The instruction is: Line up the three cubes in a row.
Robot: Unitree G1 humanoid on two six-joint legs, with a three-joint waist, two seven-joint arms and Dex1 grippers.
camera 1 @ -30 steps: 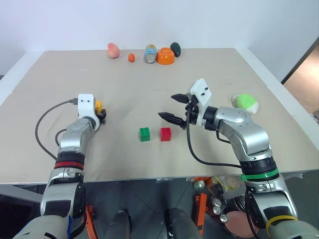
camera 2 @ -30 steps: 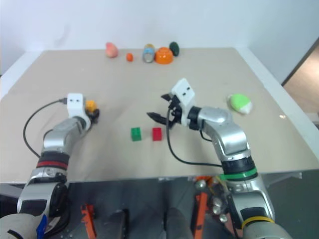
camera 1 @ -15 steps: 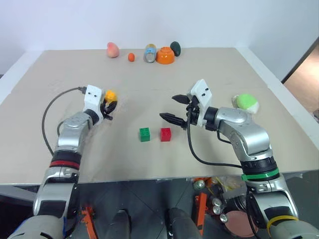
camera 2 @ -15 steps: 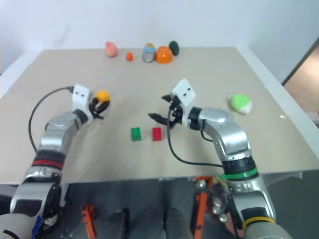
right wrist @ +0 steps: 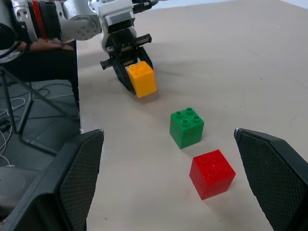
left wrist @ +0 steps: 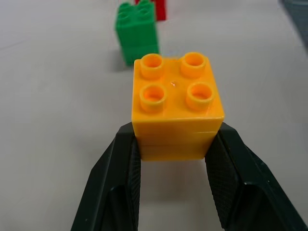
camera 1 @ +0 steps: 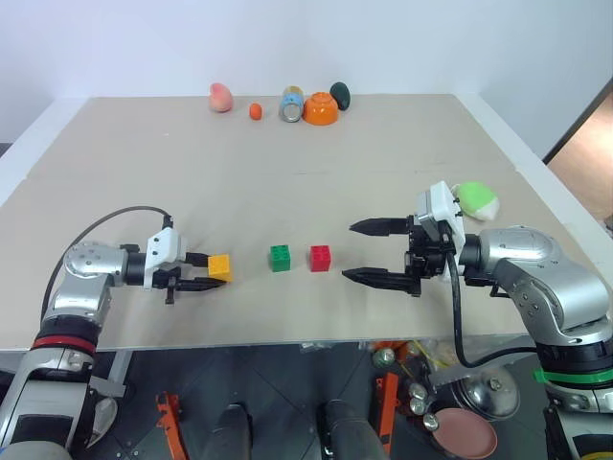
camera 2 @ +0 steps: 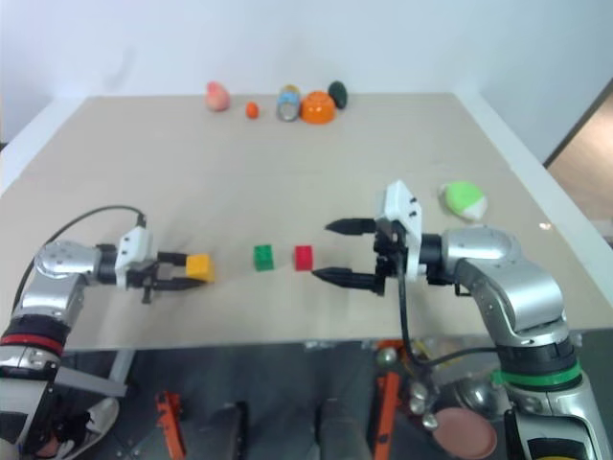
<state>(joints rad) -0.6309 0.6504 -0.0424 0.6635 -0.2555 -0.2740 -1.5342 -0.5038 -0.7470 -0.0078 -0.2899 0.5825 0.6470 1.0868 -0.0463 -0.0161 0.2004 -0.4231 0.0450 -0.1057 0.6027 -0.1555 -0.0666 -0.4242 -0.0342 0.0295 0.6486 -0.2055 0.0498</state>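
Yellow plastic shows between the jaws of the left gripper [camera 1: 203,274]: they are pinching the yellow cube [camera 1: 220,266] by its two sides, studs up, close to the front edge of the desk [camera 1: 144,172] on the left side. Whether the cube rests on the surface or hangs just above it cannot be told. The left gripper lies low and points across the desk toward the right.

A short gap to the right of the yellow cube, a little farther from the front edge, stands the green cube [camera 1: 280,258], and just beside it, not touching, the red cube [camera 1: 320,258]. Both sit flat with studs up, and the three cubes run in a rough line parallel to the front edge, as the left wrist view confirms.

On the right side, the right gripper [camera 1: 374,252] points left toward the red cube, jaws spread wide with nothing between them, clear of the cubes.

Near the right edge lies a lime-green and white soft lump [camera 1: 474,198].

Along the far edge sit a pink peach-like piece [camera 1: 221,97], a small orange ball [camera 1: 256,111], a can on its side [camera 1: 290,104], an orange bowl [camera 1: 319,108] and a dark oval thing [camera 1: 339,94].
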